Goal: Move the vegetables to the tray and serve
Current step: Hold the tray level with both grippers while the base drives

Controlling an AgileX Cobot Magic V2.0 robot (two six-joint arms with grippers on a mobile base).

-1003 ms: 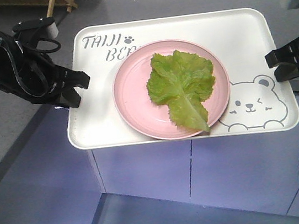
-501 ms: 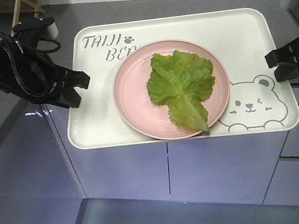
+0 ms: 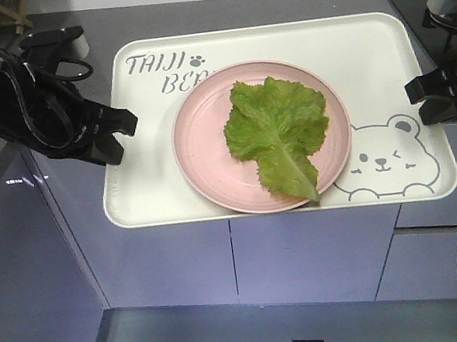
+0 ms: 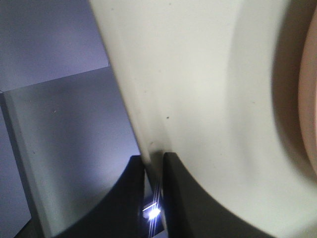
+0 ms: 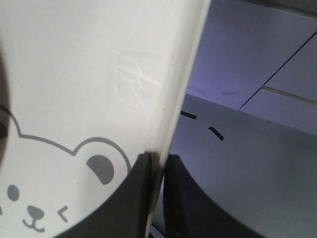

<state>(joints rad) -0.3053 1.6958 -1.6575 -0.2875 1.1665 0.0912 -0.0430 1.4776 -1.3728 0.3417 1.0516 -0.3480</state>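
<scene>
A bright green lettuce leaf, the vegetables point(image 3: 278, 132), lies on a round pink plate point(image 3: 203, 140) in the middle of the cream-white tray point(image 3: 365, 54) with the bear drawing. The tray hangs in the air, held by both arms. My left gripper point(image 3: 113, 134) is shut on the tray's left rim point(image 4: 148, 148). On the opposite side my right gripper point(image 3: 419, 102) is shut on the right rim point(image 5: 158, 158), beside the bear's ear point(image 5: 101, 168). Both wrist views show the rim pinched between dark fingers.
Below the tray stand pale lavender cabinet fronts point(image 3: 308, 253) under a grey counter point(image 3: 189, 15). A stove burner point(image 3: 447, 0) shows at the right edge. Grey floor point(image 3: 235, 340) with black marks lies below.
The tray and both grippers keep their places in the view. The cabinets and counter behind have shifted left, and a stove has come in at the right.
</scene>
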